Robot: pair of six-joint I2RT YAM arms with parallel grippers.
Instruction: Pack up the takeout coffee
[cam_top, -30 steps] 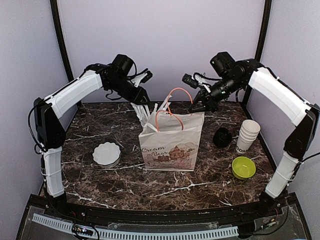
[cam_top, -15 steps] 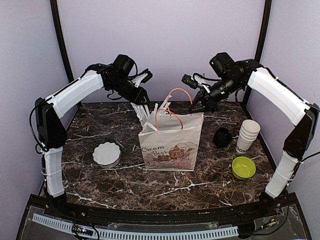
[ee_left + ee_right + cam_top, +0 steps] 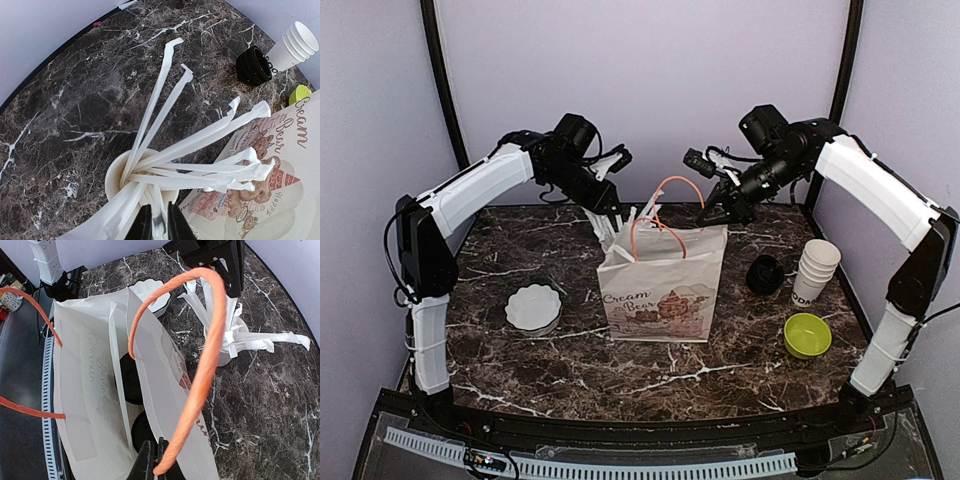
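The two takeout coffee cups stand inside the white paper bag (image 3: 665,290); only their black lids (image 3: 131,380) (image 3: 142,431) show, in the right wrist view, with a wrapped straw (image 3: 117,385) lying beside them. My right gripper (image 3: 713,213) (image 3: 159,467) is shut on the bag's orange handle (image 3: 205,365) and holds it up behind the bag. My left gripper (image 3: 611,215) (image 3: 159,222) is over the white cup of wrapped straws (image 3: 120,172) behind the bag's left side. It is closing on one wrapped straw (image 3: 159,220).
A white scalloped dish (image 3: 533,307) lies at the left. A stack of black lids (image 3: 764,274), a stack of lidless white cups (image 3: 814,270) and a green bowl (image 3: 807,335) stand at the right. Walls enclose the back and sides.
My left arm has shifted slightly to the right above the straw cup. The right arm and the bag have barely moved.
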